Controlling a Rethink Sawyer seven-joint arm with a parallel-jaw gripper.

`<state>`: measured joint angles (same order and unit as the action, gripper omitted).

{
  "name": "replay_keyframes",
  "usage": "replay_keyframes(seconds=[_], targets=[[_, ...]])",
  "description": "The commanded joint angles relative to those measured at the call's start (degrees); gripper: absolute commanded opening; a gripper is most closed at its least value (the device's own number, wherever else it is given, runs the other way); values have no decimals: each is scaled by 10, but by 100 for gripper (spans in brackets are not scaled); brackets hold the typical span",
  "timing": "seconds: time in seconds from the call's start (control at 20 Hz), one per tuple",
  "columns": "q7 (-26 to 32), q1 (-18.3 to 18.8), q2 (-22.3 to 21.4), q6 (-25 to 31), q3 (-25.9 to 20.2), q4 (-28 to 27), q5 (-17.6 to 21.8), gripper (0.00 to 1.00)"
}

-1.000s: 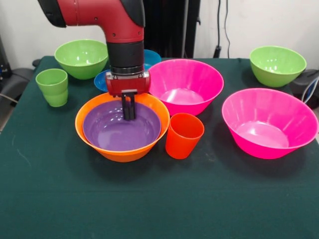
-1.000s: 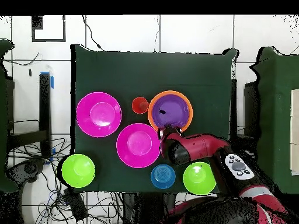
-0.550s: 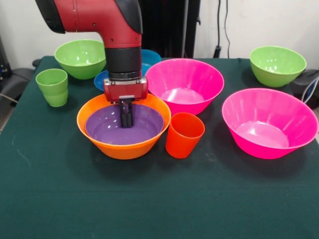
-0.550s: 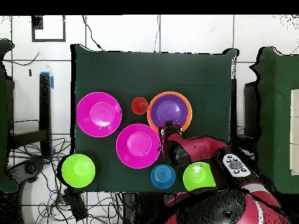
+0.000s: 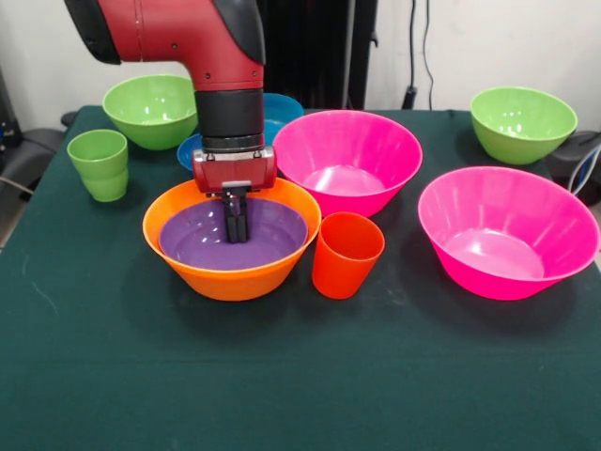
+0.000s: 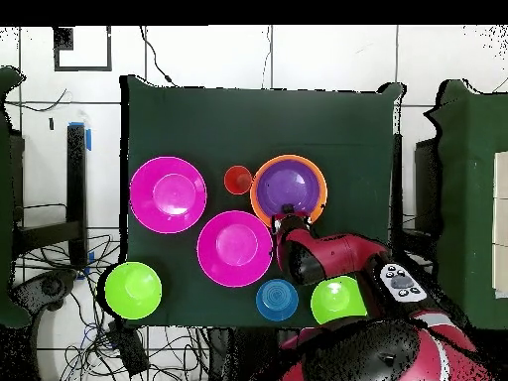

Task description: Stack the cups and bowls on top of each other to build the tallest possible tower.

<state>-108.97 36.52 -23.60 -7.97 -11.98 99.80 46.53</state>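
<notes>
From the front view, my gripper [image 5: 236, 224] hangs inside the purple bowl [image 5: 231, 240], which sits nested in the large orange bowl [image 5: 230, 275]. That pair is the tower so far, widest bowl lowest so whatever comes next has a stable seat. The fingers look pressed together with nothing between them, tips close to the purple floor; I cannot say whether they touch it. The orange-red cup [image 5: 346, 255] stands upright just beside the orange bowl, touching or nearly so. One pink bowl [image 5: 346, 162] sits behind it, another [image 5: 508, 232] well apart to the side. The light green cup [image 5: 99, 164] and two green bowls [image 5: 153, 110] [image 5: 523, 123] wait near the table [image 5: 300, 395] edges. A blue bowl [image 5: 283, 108] shows behind the arm.

In the overhead view, the arm covers the orange bowl's [image 6: 260, 203] near rim. The purple bowl [image 6: 289, 187] is centred inside it. The small blue bowl [image 6: 277, 300] lies between a green bowl [image 6: 339, 302] and a pink bowl [image 6: 235, 247], all loose and upright for picking.
</notes>
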Motion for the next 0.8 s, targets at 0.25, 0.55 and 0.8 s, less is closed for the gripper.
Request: replay_keyframes(seconds=[0.25,0.55,0.8], targets=[[-8,-1,20,117,-16,-10,-11,0],[12,-11,-124,230,-21,89,-73,0],[35,-22,-216,322,-29,130,-121,0]])
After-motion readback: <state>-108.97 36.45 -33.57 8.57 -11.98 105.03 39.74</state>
